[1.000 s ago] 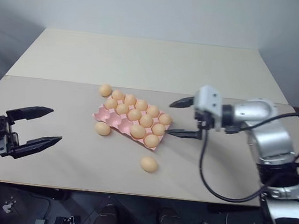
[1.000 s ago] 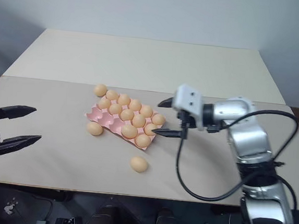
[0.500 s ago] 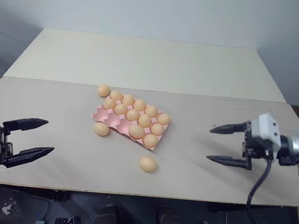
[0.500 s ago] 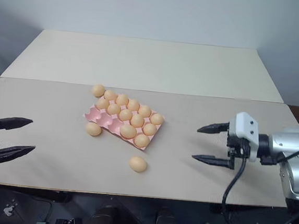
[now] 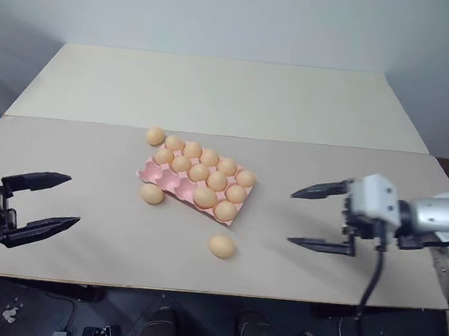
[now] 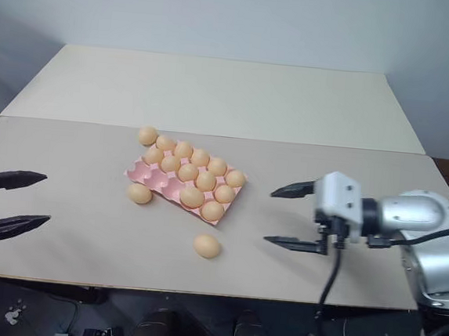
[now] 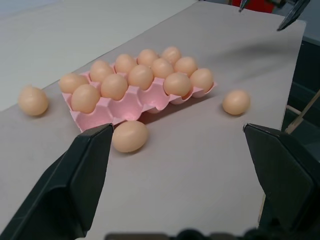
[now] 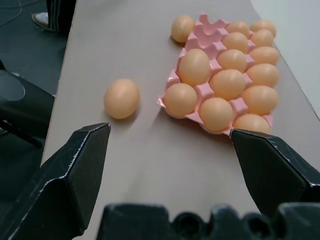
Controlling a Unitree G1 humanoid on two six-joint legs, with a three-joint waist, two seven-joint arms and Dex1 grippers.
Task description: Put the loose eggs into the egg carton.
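Observation:
The pink egg carton [image 5: 152,174] lies mid-table with eggs in most of its cups; its front-left cups are bare. Three loose eggs lie on the table: one [image 5: 156,136] at the carton's far left corner, one [image 5: 152,194] against its front-left side, one [image 5: 221,246] in front of it. My right gripper [image 5: 291,219] hovers open to the right of the carton, pointing at it, with nothing between its fingers. At the table's left edge my left gripper [image 5: 74,199] is open and empty, well clear of the eggs. The left wrist view shows the near egg [image 7: 130,136].
The table [image 5: 215,96] is made of two beige boards joined by a seam behind the carton. Its front edge runs just below the front egg. A black cable [image 5: 371,291] hangs from my right wrist.
My right gripper drew back from the carton's right edge, swung far right, then came partly back towards the carton; it stayed open. The left gripper and the eggs kept still.

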